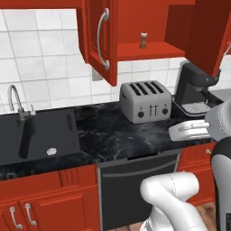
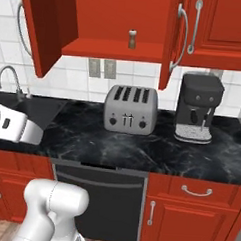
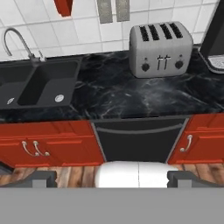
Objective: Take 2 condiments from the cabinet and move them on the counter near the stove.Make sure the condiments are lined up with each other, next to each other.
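**A:** Kitchen, mid-task: our gripper [image 3: 112,177] hangs low in front of the dishwasher [image 3: 139,142], fingers spread wide, carrying nothing. Where's the condiment?

**B:** One small brown mill [image 2: 132,39] with a pale top stands upright on the red shelf of the open cabinet [image 2: 116,49], at twelve o'clock above the toaster [image 2: 130,109]. From the left base camera it's the same mill [image 1: 143,40], up at twelve o'clock from the toaster [image 1: 145,101]. We see only that one on the shelf.

**A:** And the stove?

**B:** We can't find it here. The counter [image 2: 141,148] runs from the sink [image 1: 38,135] at nine o'clock to the coffee machine [image 2: 197,107] at three.

**A:** So how do we do this reach well?

**B:** We'd judge: lift the hand high first, clear of the toaster and the two open doors [image 1: 100,38], then come in level with the shelf. Straddle the mill low on its body, close gently so it doesn't tip, and draw straight back before lowering.
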